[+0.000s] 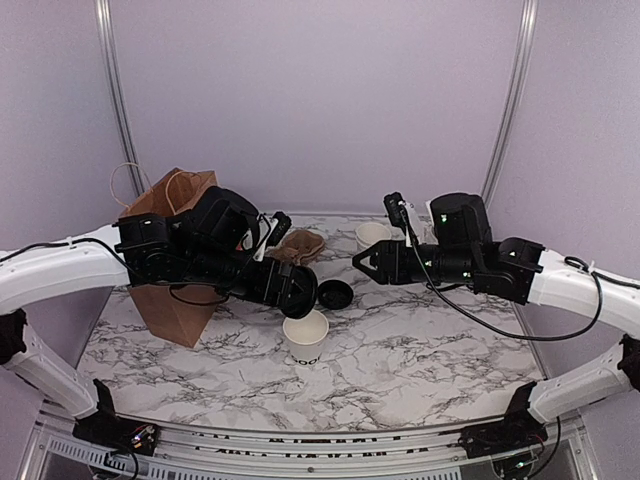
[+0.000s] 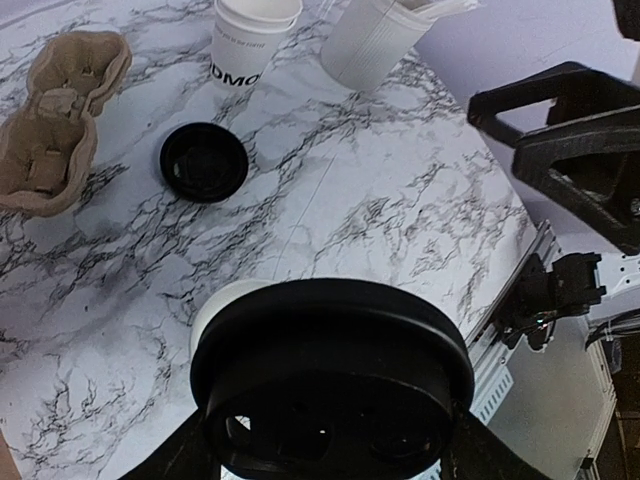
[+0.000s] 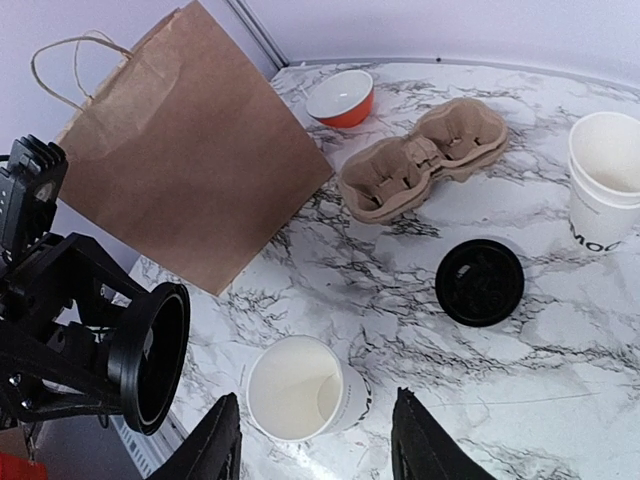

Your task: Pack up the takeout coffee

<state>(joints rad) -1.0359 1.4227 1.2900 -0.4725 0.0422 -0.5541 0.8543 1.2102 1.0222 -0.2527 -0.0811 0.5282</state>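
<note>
**Takeout coffee cup (image 1: pixel 305 338) open, lid tilted just beside it**

It stands upright mid-bench (image 1: pixel 430 350), mouth bare. The left claw (image 1: pixel 292 285) grips a black lid (image 3: pixel 150 355) on edge, just beyond the cup's far rim, so levelling it over the vertical axis looks next. The right claw (image 3: pixel 322 445) hangs half open and empty above the cup. The left arm is nearer.

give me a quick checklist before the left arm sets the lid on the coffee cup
1. black lid gripped in left gripper: ok
2. paper cup beside it upright, mouth uncovered: ok
3. lid level and centred over the cup: not ok, it is tilted and off to one side
4. right gripper open and clear of the cup: ok
5. paper bag mouth open: cannot tell
</note>
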